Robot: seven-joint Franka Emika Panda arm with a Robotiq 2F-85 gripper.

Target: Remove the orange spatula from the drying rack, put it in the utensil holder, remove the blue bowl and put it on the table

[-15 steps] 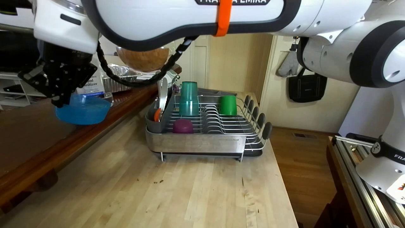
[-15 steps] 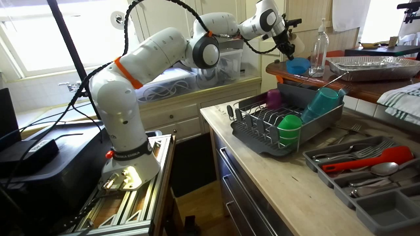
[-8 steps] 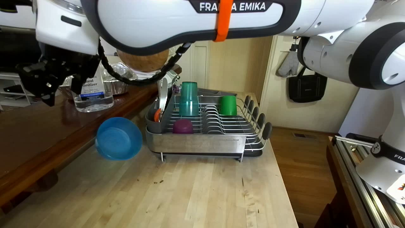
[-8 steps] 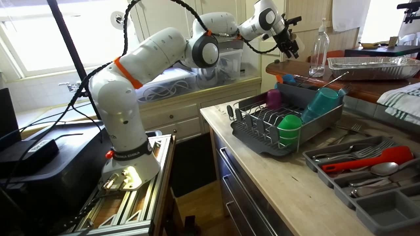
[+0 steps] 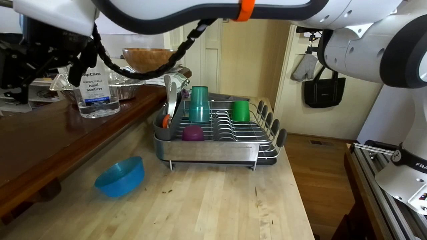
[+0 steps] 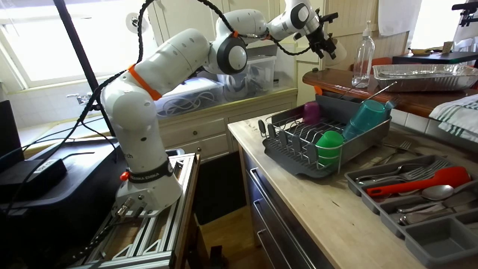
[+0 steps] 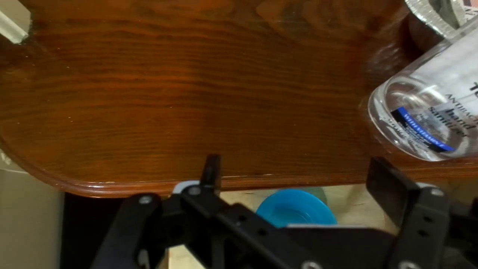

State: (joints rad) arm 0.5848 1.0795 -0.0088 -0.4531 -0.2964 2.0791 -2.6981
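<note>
The blue bowl (image 5: 120, 178) is on or just over the light wooden table (image 5: 213, 203), its rim sloping down to one side; I cannot tell whether it lies at rest. The wrist view shows the bowl (image 7: 295, 205) below the dark counter's edge, beyond my fingers. My gripper (image 7: 295, 162) is spread wide with nothing between its fingertips, high over the dark counter, apart from the bowl. In an exterior view the gripper (image 6: 327, 55) hangs above the counter's rounded end. The red-orange spatula (image 6: 429, 182) lies across the grey utensil holder (image 6: 437, 237). The drying rack (image 5: 206, 150) stands on the table.
A hand sanitizer bottle (image 5: 96, 96) stands on the dark counter (image 5: 43, 133) close to the gripper, with a foil tray (image 6: 422, 84) behind it. Teal (image 5: 199, 105), green (image 5: 241, 110) and purple (image 5: 192, 133) cups sit in the rack. Its caddy holds an orange item (image 5: 165, 121).
One second ago the gripper held the blue bowl. Its fingers have spread, and the bowl has dropped past the counter's edge to the table. The gripper has since risen and drawn away slightly.
</note>
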